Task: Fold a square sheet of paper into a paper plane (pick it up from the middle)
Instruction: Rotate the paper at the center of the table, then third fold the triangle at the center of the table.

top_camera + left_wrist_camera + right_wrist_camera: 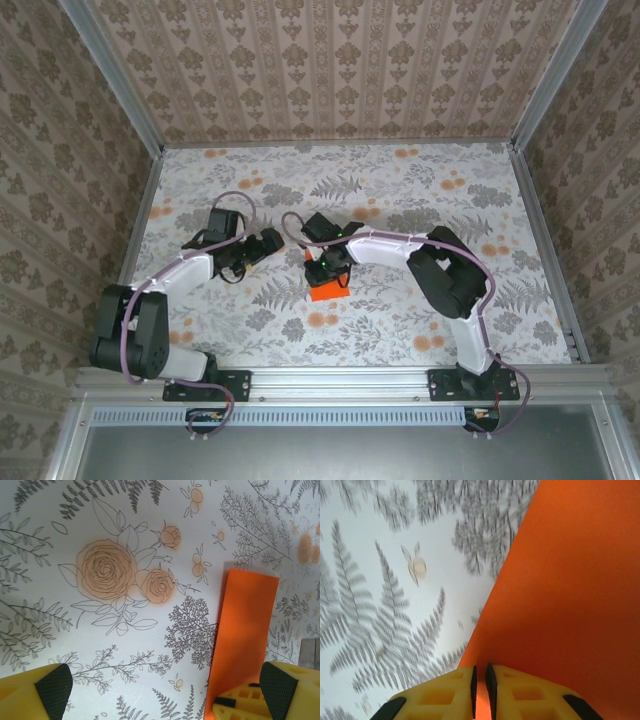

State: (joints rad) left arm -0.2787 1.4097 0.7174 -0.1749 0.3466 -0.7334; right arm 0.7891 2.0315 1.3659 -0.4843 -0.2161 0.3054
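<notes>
Fingers of the right hand stand nearly together, just above the square sheet of paper, whose vivid orange face spreads away from them. Left hand gapes wide with nothing in it, dark pads far apart, and the sheet, here seen as a narrow strip, runs up just inside the right-side pad. From above, the paper sits mid-tabletop under the right hand; it seems partly lifted, though the angle leaves that unsure.

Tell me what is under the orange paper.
The flower-printed table cover runs beneath the square sheet of paper, which the right gripper is over but does not grip. The print directly below is hidden.
</notes>
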